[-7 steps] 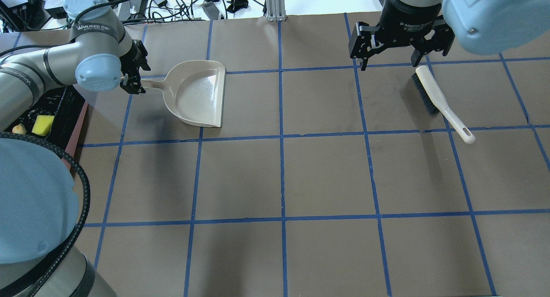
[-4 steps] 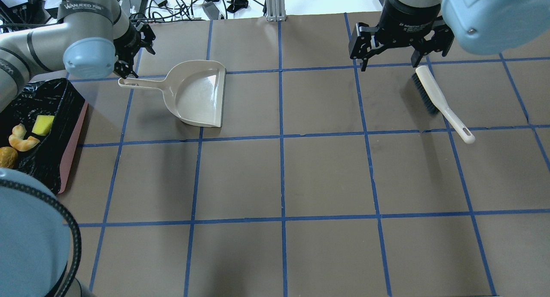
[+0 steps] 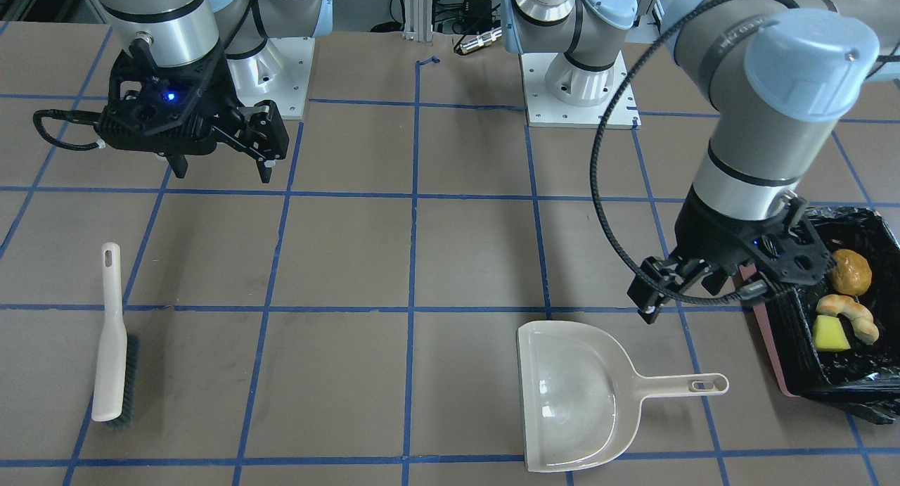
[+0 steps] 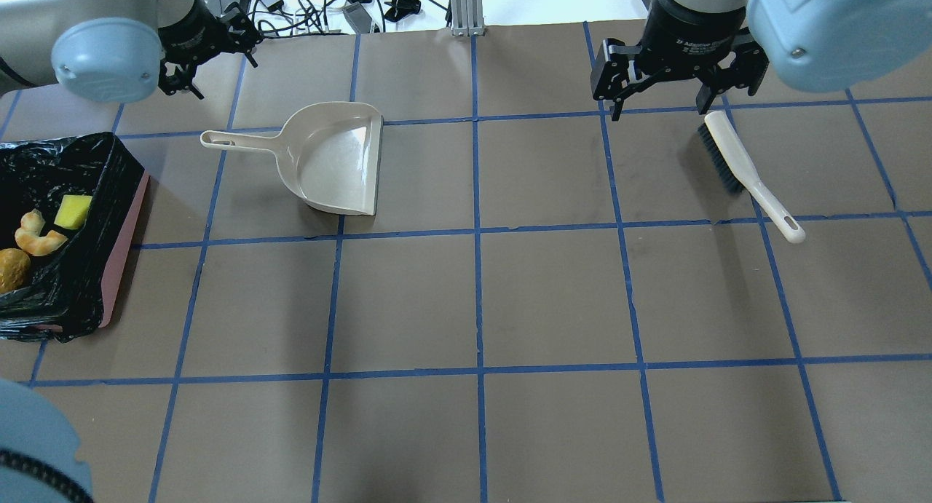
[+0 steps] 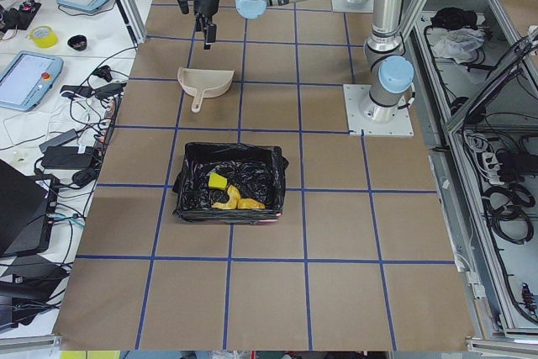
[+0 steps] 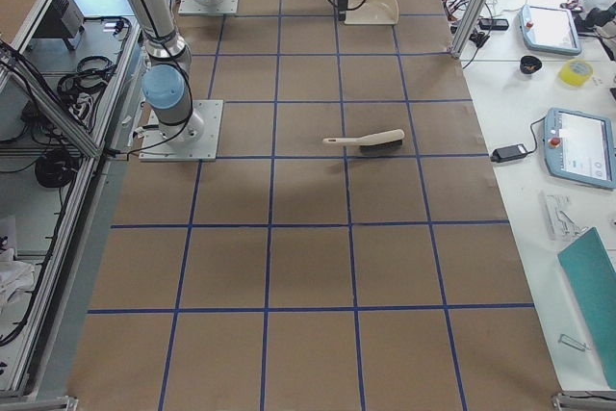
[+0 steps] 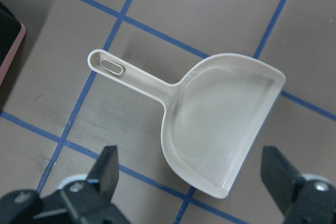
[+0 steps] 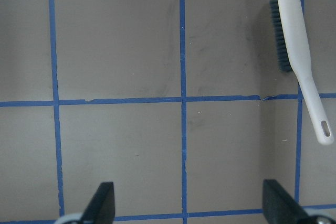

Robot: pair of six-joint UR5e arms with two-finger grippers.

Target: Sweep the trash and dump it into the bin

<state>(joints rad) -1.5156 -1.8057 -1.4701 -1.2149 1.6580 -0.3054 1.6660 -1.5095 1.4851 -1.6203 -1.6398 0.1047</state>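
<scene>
The trash lies inside the bin point(image 4: 124, 248): the golden-brown lump point(image 4: 11, 268), the cream ring piece point(image 4: 36, 234) and the yellow sponge wedge point(image 4: 73, 210). They also show in the front view: the lump point(image 3: 851, 271), the ring point(image 3: 847, 310) and the sponge point(image 3: 830, 335), in the bin point(image 3: 773, 349). My left gripper point(image 4: 215, 62) is open and empty, raised beyond the dustpan's handle. In the front view the left gripper point(image 3: 678, 289) hangs between the dustpan and the bin. My right gripper point(image 4: 659, 99) is open and empty, above the brush's head end.
The beige dustpan point(image 4: 335, 161) lies empty on the table, handle toward the bin; it fills the left wrist view point(image 7: 220, 124). The beige brush point(image 4: 735, 161) lies on its own at the far right and shows in the right wrist view point(image 8: 299, 51). Cables lie past the table's far edge.
My left gripper has let go of the dustpan's handle and drawn up and away toward the far left. The dustpan stays where it lay. The right arm has not moved.
</scene>
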